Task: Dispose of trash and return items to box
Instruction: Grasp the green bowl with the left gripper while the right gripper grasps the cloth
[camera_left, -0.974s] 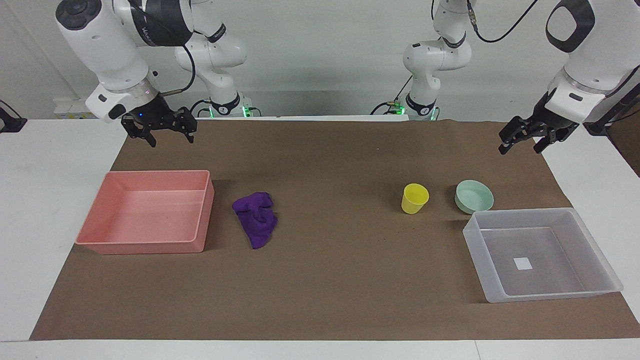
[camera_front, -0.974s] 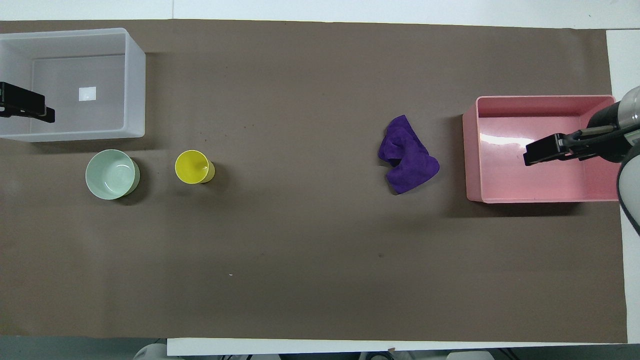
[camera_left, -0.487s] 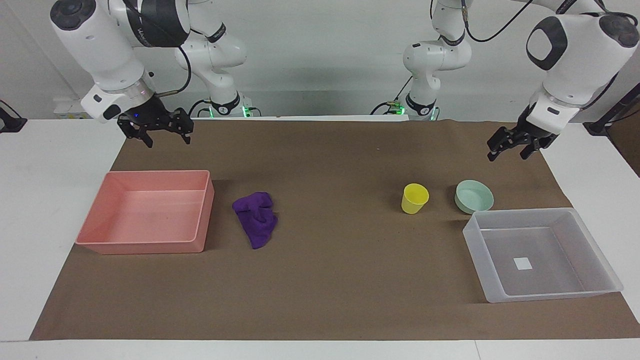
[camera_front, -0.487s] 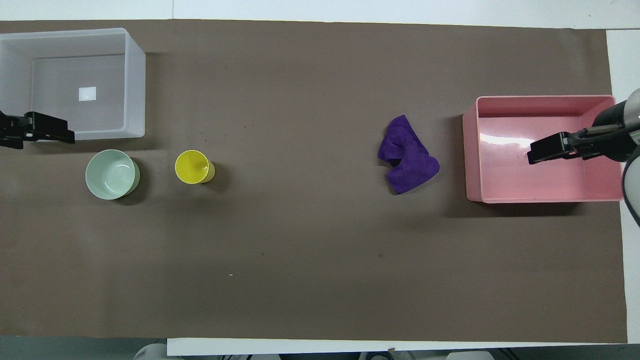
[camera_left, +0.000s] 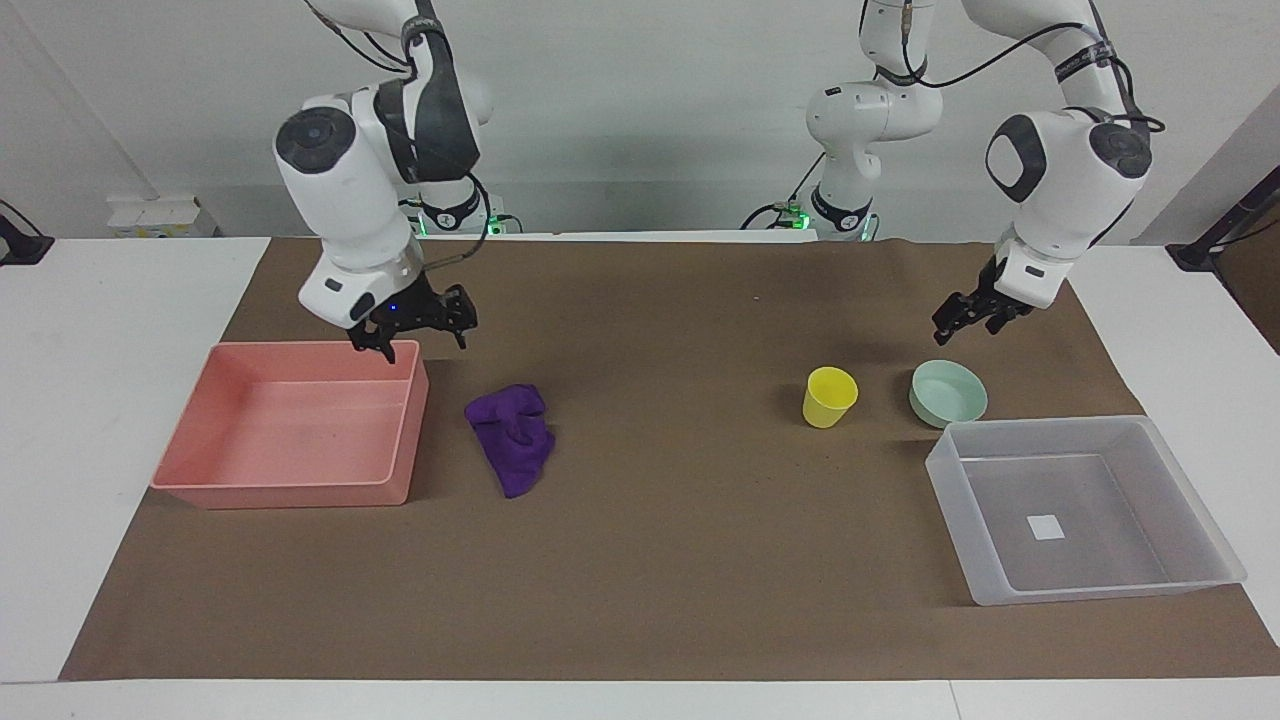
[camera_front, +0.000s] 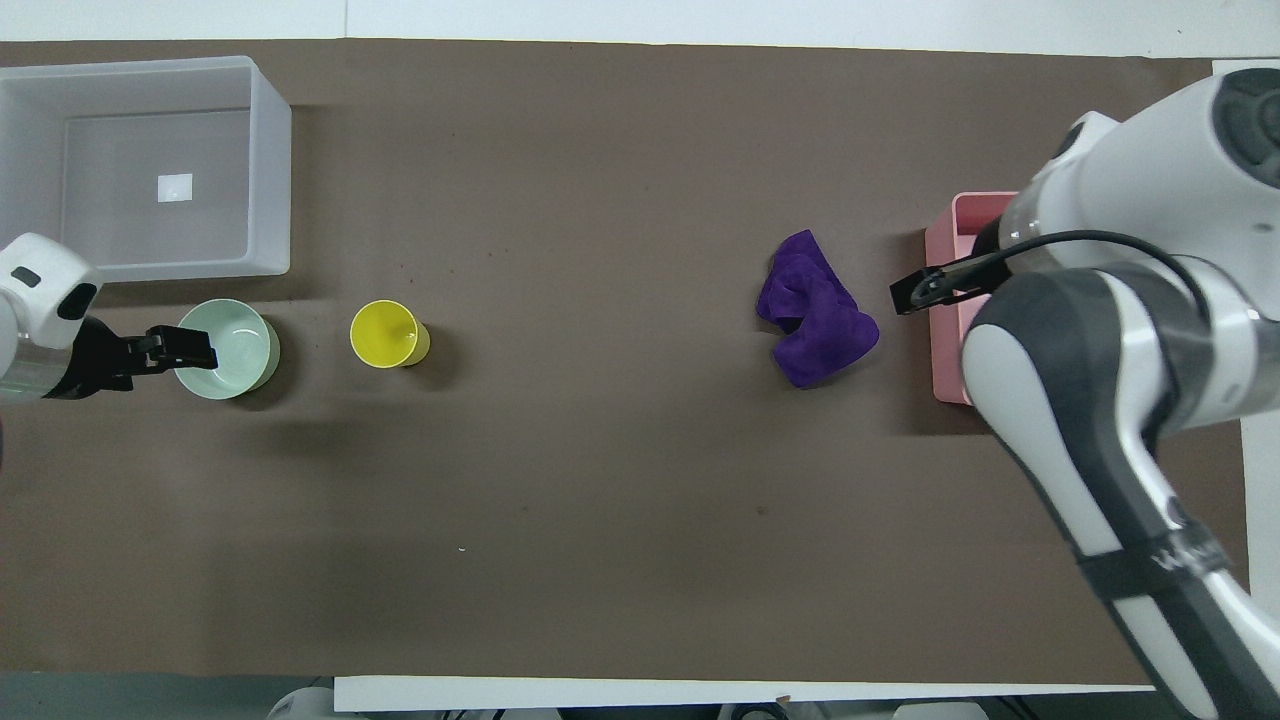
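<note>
The purple cloth wad (camera_left: 512, 437) (camera_front: 815, 325) lies on the brown mat beside the pink bin (camera_left: 290, 420) (camera_front: 945, 330). The yellow cup (camera_left: 830, 397) (camera_front: 385, 334) stands upright beside the mint-green bowl (camera_left: 948, 393) (camera_front: 235, 355). Both are a little nearer to the robots than the translucent box (camera_left: 960, 500) (camera_front: 270, 170), which is empty with a white sticker. My right gripper (camera_left: 422, 342) (camera_front: 905, 295) is open and empty over the pink bin's corner toward the cloth. My left gripper (camera_left: 962, 330) (camera_front: 205, 350) is open and empty, raised over the bowl's edge.
The brown mat (camera_left: 660, 560) covers most of the white table. The pink bin is empty and sits at the right arm's end. The right arm's body hides most of the pink bin in the overhead view.
Both arms have swung in and come down. The right gripper moved from the pink bin's middle to its corner by the cloth. The left gripper moved toward the bowl. No object moved.
</note>
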